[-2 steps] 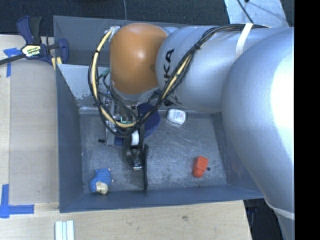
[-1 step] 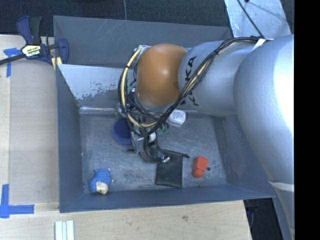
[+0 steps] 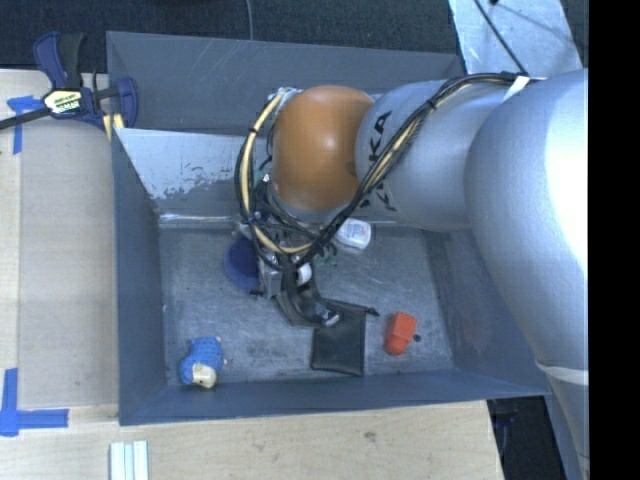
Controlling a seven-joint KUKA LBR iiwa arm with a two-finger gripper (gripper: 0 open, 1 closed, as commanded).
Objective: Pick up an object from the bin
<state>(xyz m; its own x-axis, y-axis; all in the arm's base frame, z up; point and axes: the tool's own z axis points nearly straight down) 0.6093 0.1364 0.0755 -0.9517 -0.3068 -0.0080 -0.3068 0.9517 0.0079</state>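
Observation:
My gripper (image 3: 292, 296) hangs below the arm's wrist, low over the middle of the bin floor. A dark blue rounded thing (image 3: 240, 265) lies just to its left, partly hidden by the cables. A flat black rectangular thing (image 3: 340, 348) lies right in front of it, its upper corner touching or almost touching the gripper's tip. A small white thing (image 3: 355, 233) sits behind the gripper, near the back wall.
A small orange block (image 3: 400, 333) lies to the right of the black thing. A blue and yellow rounded thing (image 3: 202, 362) rests in the front left corner. The arm and its orange cover hang over the bin's back right part.

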